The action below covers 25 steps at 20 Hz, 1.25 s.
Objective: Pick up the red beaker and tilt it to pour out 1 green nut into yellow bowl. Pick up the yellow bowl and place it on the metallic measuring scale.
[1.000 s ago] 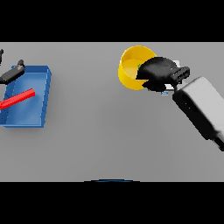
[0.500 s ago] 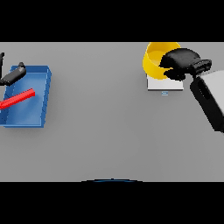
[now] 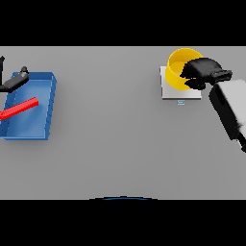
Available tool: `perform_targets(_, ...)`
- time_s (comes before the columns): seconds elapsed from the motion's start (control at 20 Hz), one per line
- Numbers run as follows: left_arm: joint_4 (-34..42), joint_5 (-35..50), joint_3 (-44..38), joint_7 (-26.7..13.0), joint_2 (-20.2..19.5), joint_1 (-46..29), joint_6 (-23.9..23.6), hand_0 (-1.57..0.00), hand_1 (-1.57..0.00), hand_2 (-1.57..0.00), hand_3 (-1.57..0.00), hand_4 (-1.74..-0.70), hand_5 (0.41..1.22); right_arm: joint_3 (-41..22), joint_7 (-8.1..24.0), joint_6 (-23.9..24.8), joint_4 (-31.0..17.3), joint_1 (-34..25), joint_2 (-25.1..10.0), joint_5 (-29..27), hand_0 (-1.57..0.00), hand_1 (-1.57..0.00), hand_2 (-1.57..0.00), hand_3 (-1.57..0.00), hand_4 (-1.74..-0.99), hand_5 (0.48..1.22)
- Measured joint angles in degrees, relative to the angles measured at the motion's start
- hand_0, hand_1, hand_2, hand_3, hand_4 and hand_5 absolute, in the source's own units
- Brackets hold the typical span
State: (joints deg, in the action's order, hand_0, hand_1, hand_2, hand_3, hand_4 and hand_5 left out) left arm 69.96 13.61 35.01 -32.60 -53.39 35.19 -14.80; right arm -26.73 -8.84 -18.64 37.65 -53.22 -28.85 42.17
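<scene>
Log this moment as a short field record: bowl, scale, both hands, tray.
bowl: yellow bowl, over the scale, tilted
scale: pale square scale, far right of the table
right hand: right hand curled on the bowl's rim
left hand: left hand at the far left edge, fingers unclear
tray: blue tray at left, red bar lying in it

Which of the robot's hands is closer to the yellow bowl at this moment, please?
The right hand: its fingers curl round the yellow bowl, above the scale. The left hand is far across the table, over the blue tray.
</scene>
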Motion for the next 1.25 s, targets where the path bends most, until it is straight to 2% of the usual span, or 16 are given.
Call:
perform_targets(0.2,0.21,0.68,-0.73,0.63,-0.43,-0.21,-0.05,0.0,0.0,0.0,0.0,-0.81,0.728,0.0,-0.01,1.52,-4.03,-0.67,1.95,-0.26,-1.57,-1.48,-1.57,-1.51,-1.727,1.221)
perform_targets(0.3,0.44,0.7,-0.59,0.6,0.02,-0.17,-0.28,0.0,0.0,0.0,0.0,-0.81,0.734,0.08,-0.51,2.9,-5.92,-1.38,2.2,-0.18,-1.55,-1.42,-1.57,-1.48,-1.721,1.221)
perform_targets(0.4,0.14,0.61,-0.45,0.55,0.05,-0.18,-0.05,0.0,0.0,0.0,0.0,-0.81,0.74,-0.01,-1.88,2.75,-8.05,-2.31,2.42,-0.22,-1.54,-1.41,-1.57,-1.17,-1.728,1.221)
perform_targets(0.45,-0.14,0.47,-0.31,0.85,0.34,-0.2,-0.06,0.0,0.0,0.0,0.0,-0.81,0.745,0.08,-1.39,2.48,-8.75,-2.4,2.75,-0.5,-1.54,-1.44,-1.5,-1.02,-1.659,1.221)
perform_targets(0.5,-0.7,0.5,-0.53,1.08,0.31,-0.03,0.04,0.0,0.0,0.0,0.0,-0.81,0.745,0.41,-1.98,1.77,-9.3,-2.64,2.52,-0.9,-1.52,-1.35,-1.35,-0.91,-1.596,1.134)
perform_targets(0.55,-0.75,0.48,-0.36,0.89,0.5,0.03,0.2,0.0,0.0,0.0,0.0,-0.81,0.744,0.69,-1.08,1.28,-9.76,-2.85,2.49,-1.22,-1.22,-1.08,-1.13,-0.82,-1.548,1.053)
perform_targets(0.65,-0.21,0.48,-0.19,0.28,0.37,0.16,0.34,0.0,0.0,0.0,0.0,-0.81,0.745,0.91,-1.86,1.26,-11.19,-3.21,3.02,-1.37,-0.78,-0.69,-0.81,-0.71,-1.47,0.928)
perform_targets(0.8,-1.22,-0.04,0.22,0.66,1.09,0.75,0.61,0.0,0.0,0.0,0.0,-0.81,0.738,0.89,-1.85,0.23,-12.12,-4.25,3.37,-1.24,-0.4,-0.35,-0.52,-0.6,-1.41,0.821)
perform_targets(1.0,-2.22,0.07,-0.11,0.7,1.67,1.08,0.25,0.0,0.0,0.0,0.0,-0.81,0.736,0.18,-4.76,0.86,-14.27,-4.42,3.42,-0.38,-0.16,-0.14,-0.29,-0.47,-1.356,0.755)
perform_targets(1.1,-1.87,0.08,-0.19,0.73,1.34,1.17,0.32,0.0,0.0,0.0,0.0,-0.81,0.734,-0.31,-5.77,0.81,-15.12,-4.99,3.62,0.2,-0.1,-0.09,-0.21,-0.41,-1.336,0.741)
perform_targets(1.25,-1.4,0.37,-0.16,0.02,2.01,1.26,-0.29,0.0,0.0,0.0,0.0,-0.82,0.734,-0.74,-5.52,-0.21,-15.98,-6.08,4.17,0.74,-0.05,-0.05,-0.12,-0.35,-1.308,0.733)
